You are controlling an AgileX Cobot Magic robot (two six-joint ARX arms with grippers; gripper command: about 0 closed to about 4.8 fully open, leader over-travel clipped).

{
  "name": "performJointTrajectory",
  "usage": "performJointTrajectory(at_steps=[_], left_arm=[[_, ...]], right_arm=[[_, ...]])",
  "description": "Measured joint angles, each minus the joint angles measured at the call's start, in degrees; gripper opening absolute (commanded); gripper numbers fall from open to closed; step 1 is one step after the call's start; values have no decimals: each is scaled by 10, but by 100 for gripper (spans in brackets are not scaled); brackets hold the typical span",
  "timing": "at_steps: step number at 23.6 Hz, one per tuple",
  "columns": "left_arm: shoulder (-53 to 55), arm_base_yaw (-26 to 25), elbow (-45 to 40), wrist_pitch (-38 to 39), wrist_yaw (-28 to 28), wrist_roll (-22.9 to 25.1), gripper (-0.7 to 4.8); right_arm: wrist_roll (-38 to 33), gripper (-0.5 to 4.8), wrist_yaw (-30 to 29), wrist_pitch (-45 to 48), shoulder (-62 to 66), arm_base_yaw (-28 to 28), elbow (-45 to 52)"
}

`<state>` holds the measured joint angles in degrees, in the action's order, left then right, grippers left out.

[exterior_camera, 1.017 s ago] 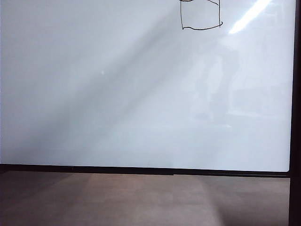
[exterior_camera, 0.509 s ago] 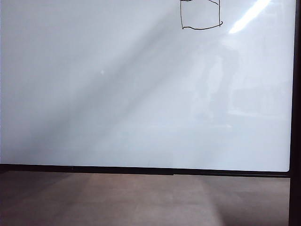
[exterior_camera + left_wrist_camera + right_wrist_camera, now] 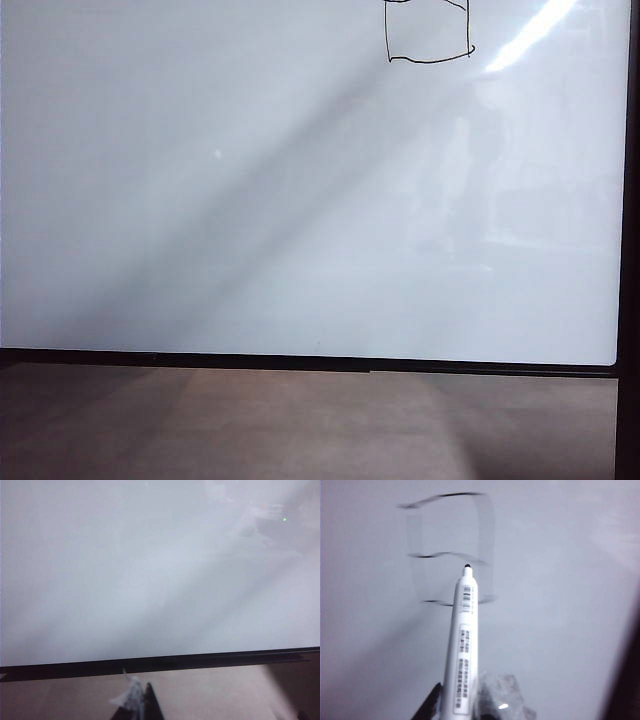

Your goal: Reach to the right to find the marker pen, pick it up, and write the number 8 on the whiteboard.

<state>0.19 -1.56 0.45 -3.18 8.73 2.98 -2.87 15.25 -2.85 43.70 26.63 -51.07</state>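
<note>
A large glossy whiteboard (image 3: 300, 200) with a thin black frame fills the exterior view. At its far upper right sits the number 8 (image 3: 428, 35), a boxy black outline cut off by the picture's edge. The right wrist view shows the right gripper (image 3: 465, 705) clamped around the lower barrel of a white marker pen (image 3: 462, 645), its black tip pointing at the drawn figure's middle stroke. The pen looks light, rigid and smooth, so a firm hold low on the barrel suits it. The left gripper (image 3: 140, 705) rests near the board's bottom frame; whether its fingers are parted cannot be told.
</note>
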Motion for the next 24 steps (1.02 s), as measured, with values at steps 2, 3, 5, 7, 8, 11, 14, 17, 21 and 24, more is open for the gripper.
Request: performJointTrajectory(at_steps=[2, 3, 5, 7, 8, 11, 14, 17, 21, 24], left_arm=[[0, 0, 0, 0, 1, 0, -5], [0, 0, 0, 0, 1, 0, -5], [0, 0, 0, 0, 1, 0, -5], [0, -2, 0, 1, 1, 0, -5], [0, -2, 0, 2, 1, 0, -5], [0, -2, 0, 4, 1, 0, -5], [0, -2, 0, 4, 2, 0, -5], [0, -2, 0, 4, 2, 0, -5], [0, -2, 0, 4, 2, 0, -5], [0, -2, 0, 4, 2, 0, -5]], right_arm=[[-4, -5, -57, -37, -26, -72, 3], [-6, -5, -85, -41, -38, -101, 15], [-7, -5, -108, -61, -85, -169, 73], [-9, -5, -101, -70, -146, -224, 131], [-10, -5, -104, -69, -198, -243, 169], [-11, -5, -116, -58, -296, -279, 248], [-18, -5, -153, -51, -389, -290, 343], [-37, -5, -154, -24, -434, -291, 407], [-44, -5, -154, 5, -435, -291, 459], [-44, -5, -155, 43, -435, -290, 481]])
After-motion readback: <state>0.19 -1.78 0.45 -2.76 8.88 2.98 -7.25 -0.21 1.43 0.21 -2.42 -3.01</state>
